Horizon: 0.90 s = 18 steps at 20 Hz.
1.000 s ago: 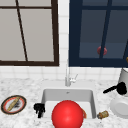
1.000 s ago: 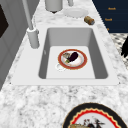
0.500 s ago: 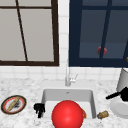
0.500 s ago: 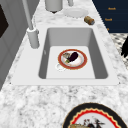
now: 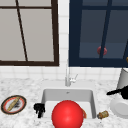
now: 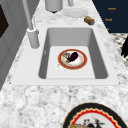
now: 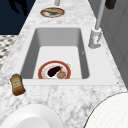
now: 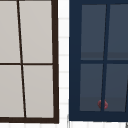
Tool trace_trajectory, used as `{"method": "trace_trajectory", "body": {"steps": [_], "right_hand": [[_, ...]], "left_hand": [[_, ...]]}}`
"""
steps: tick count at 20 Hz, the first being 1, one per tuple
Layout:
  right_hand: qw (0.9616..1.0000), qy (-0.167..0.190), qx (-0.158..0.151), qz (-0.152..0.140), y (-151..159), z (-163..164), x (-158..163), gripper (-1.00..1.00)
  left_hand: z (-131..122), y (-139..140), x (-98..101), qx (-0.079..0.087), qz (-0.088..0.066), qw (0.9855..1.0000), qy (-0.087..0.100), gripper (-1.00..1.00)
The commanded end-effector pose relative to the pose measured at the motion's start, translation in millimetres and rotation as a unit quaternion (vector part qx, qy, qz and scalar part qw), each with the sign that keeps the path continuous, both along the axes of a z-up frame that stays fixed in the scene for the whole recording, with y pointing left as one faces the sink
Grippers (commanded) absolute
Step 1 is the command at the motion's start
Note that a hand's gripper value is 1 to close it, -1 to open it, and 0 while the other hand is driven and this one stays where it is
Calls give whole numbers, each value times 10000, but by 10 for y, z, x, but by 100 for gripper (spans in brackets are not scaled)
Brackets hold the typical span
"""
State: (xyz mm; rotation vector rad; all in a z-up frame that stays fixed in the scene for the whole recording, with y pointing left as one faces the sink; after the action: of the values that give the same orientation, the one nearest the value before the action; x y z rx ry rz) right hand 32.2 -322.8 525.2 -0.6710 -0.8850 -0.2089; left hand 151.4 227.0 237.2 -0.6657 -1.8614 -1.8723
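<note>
Kitchen sink (image 5: 93, 100) | plate (image 6: 72, 59) with food sits inside | left hand (image 5: 39, 109) curled, holding nothing, at left rim | right hand (image 5: 120, 91) flat, far right, over white dish (image 5: 120, 107)

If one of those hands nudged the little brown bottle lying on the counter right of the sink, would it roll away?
Probably. The brown bottle lies on its side on the flat marble counter, so its round body would likely roll sideways, perhaps towards the counter's front edge or the wall. It looks small, so probably light and easily shifted.
</note>
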Motion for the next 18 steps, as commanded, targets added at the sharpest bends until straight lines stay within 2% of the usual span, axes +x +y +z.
{"method": "trace_trajectory", "body": {"steps": [1,12,16,18], "right_hand": [[9976,-418,240,-499,21,126,34,-100],[9878,-848,212,-1290,54,495,189,-100],[9851,-900,147,-1459,33,654,272,-100],[9855,-862,159,-1453,-46,780,287,-100]], "left_hand": [[0,0,0,0,0,10000,0,0],[0,0,0,0,0,10000,0,0],[0,0,0,0,0,10000,0,0],[0,0,0,0,0,10000,0,0]]}}
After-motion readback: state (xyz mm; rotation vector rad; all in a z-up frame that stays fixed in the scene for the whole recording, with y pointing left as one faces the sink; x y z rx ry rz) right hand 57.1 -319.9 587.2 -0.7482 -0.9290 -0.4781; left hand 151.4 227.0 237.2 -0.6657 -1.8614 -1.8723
